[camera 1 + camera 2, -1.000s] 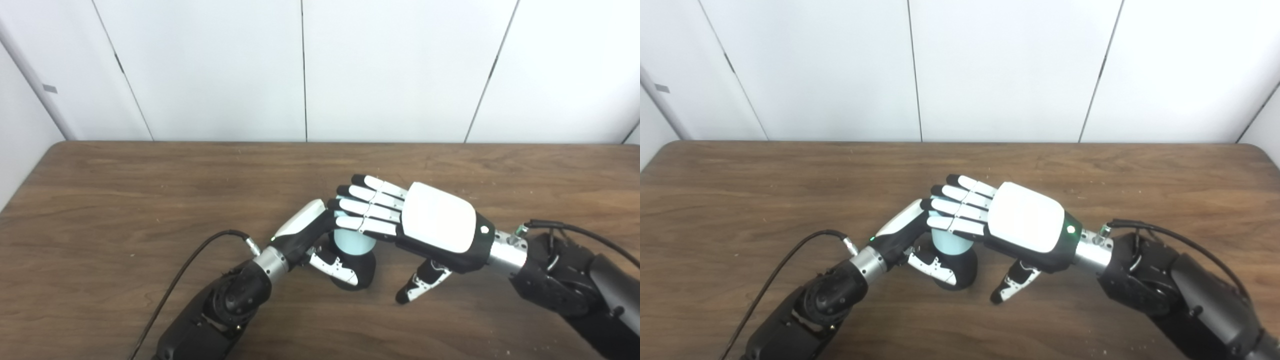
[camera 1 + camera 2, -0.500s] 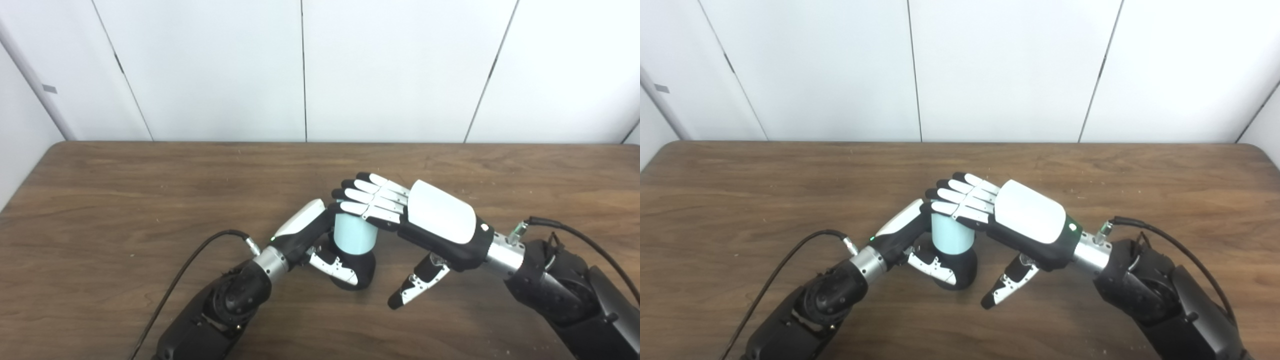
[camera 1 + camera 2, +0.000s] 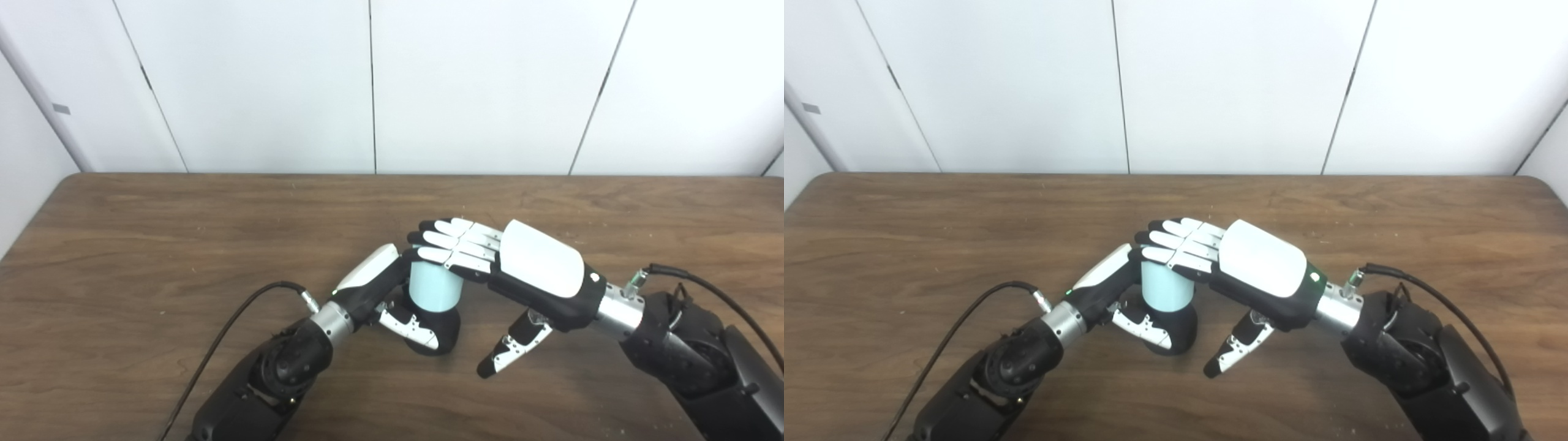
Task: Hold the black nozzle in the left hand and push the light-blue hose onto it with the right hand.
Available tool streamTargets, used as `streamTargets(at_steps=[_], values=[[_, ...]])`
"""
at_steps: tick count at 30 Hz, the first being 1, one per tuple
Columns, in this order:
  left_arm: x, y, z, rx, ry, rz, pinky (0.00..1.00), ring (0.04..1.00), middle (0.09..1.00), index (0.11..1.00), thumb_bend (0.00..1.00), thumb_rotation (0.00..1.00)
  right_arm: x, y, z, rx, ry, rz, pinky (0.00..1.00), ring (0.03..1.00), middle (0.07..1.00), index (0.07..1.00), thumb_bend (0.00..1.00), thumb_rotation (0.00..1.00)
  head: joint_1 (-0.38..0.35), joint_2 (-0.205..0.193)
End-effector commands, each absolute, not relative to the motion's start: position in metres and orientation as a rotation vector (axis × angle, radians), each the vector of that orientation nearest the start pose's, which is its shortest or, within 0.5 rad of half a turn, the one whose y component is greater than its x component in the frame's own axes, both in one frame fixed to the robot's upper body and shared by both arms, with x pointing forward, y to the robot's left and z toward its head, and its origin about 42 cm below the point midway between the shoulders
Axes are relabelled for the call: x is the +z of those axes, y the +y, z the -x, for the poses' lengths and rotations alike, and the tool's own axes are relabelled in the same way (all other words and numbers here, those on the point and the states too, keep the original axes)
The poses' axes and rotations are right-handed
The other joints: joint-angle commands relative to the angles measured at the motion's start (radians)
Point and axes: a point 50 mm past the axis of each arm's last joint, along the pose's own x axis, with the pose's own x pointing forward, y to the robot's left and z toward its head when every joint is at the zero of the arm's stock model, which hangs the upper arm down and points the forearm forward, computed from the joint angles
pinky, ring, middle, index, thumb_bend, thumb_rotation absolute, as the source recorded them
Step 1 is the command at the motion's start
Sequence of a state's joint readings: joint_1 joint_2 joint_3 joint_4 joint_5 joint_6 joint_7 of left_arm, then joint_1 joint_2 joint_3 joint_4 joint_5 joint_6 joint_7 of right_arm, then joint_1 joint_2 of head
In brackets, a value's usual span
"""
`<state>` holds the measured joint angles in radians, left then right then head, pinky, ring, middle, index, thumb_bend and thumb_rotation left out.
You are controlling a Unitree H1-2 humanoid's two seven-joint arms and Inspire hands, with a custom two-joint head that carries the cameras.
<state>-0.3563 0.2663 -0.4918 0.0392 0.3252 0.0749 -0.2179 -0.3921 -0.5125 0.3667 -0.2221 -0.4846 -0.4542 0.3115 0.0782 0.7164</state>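
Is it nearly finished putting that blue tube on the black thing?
Partly. The left hand already grips the black nozzle upright on the table, and the light-blue hose stands on top of it. The right hand lies flat across the hose top, pressing. How deeply it is seated is hidden.
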Motion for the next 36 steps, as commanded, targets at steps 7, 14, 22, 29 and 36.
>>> streamTargets(at_steps=[7, 14, 22, 29, 36], values=[[0.1054, 0.1649, -0.3384, -0.726, 0.093, -0.836, 0.31, 0.389, 0.487, 0.478, 0.53, 0.00, 0.2622, -0.2042, -0.3299, 0.841, -0.921, 1.246, 0.93, 0.954, 0.940, 0.905, 0.72, 0.18, 0.000, 0.003], [0.1055, 0.1655, -0.3386, -0.729, 0.096, -0.834, 0.31, 0.388, 0.485, 0.480, 0.53, 0.00, 0.2625, -0.2033, -0.3291, 0.856, -0.978, 1.350, 0.93, 0.955, 0.931, 0.874, 0.73, 0.16, 0.001, 0.003], [0.1058, 0.1658, -0.3381, -0.730, 0.097, -0.833, 0.31, 0.385, 0.485, 0.480, 0.53, 0.00, 0.2583, -0.2039, -0.3279, 0.852, -0.990, 1.353, 0.93, 0.953, 0.927, 0.870, 0.73, 0.15, 0.001, 0.004], [0.1059, 0.1657, -0.3378, -0.730, 0.097, -0.835, 0.31, 0.387, 0.485, 0.480, 0.53, 0.00, 0.2556, -0.2057, -0.3281, 0.847, -0.994, 1.372, 0.93, 0.950, 0.926, 0.870, 0.73, 0.14, 0.000, 0.005], [0.1056, 0.1659, -0.3378, -0.730, 0.098, -0.837, 0.32, 0.392, 0.486, 0.480, 0.53, 0.00, 0.2551, -0.2081, -0.3284, 0.845, -0.985, 1.361, 0.93, 0.951, 0.926, 0.877, 0.73, 0.13, 0.001, 0.005]])
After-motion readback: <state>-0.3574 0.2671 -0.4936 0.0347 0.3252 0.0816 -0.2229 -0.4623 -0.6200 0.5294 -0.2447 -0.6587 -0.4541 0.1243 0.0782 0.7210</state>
